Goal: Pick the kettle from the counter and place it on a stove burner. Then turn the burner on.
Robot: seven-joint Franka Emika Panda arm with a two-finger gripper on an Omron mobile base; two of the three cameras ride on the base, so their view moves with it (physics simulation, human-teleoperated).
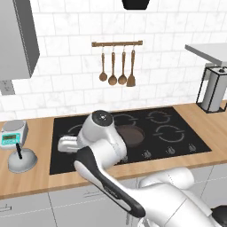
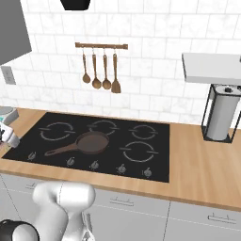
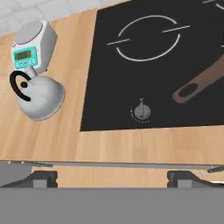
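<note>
The silver kettle (image 1: 22, 160) (image 3: 41, 98) stands upright on the wood counter (image 1: 35, 181) (image 3: 52, 135), left of the black cooktop (image 1: 190, 142), its black handle toward the scale. In the hand view my gripper (image 3: 113, 177) is open, with the dark fingertips (image 3: 43, 178) wide apart and nothing between them. It hovers over the counter's front edge, and the kettle lies up and to the left, well apart from it. In the left base view the gripper (image 1: 62, 144) sits above the cooktop's left side. A wide broken-ring stove burner (image 3: 148, 39) (image 2: 59, 131) is bare.
A grey scale with a teal display (image 1: 13, 133) (image 3: 33, 48) stands right behind the kettle. A brown pan (image 1: 131, 135) (image 2: 92, 142) occupies the front middle burner, handle (image 3: 197, 83) pointing left. A knob (image 3: 142, 111) sits at the cooktop's front. A paper towel holder (image 2: 221, 117) stands far right.
</note>
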